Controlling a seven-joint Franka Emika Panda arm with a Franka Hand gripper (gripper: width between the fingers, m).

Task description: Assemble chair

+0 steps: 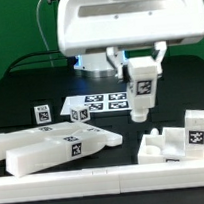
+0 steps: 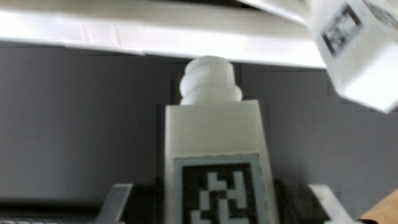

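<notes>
The black table (image 1: 19,97) carries all the parts. Over its middle hangs the gripper (image 1: 140,75), its fingers (image 2: 119,202) pinching a short white leg (image 1: 140,92) between them. The leg's round peg points down and appears clear of the table. One forked part with two long arms lies along the table's near edge, toward the exterior view's left. The slotted panel (image 1: 169,144), with a tagged block rising from it, sits by the near corner on the exterior view's right. The marker board (image 1: 105,98) lies flat mid-table, behind the held leg. Two small blocks (image 1: 43,113) stand toward the exterior view's left of the board. The danger, as I judge it, is the fit. The leg looks slightly tilted, so the peg could land on a hole's rim instead of entering it. It could then jam, shove the loose panel along the table, or twist in the pinch.
</notes>
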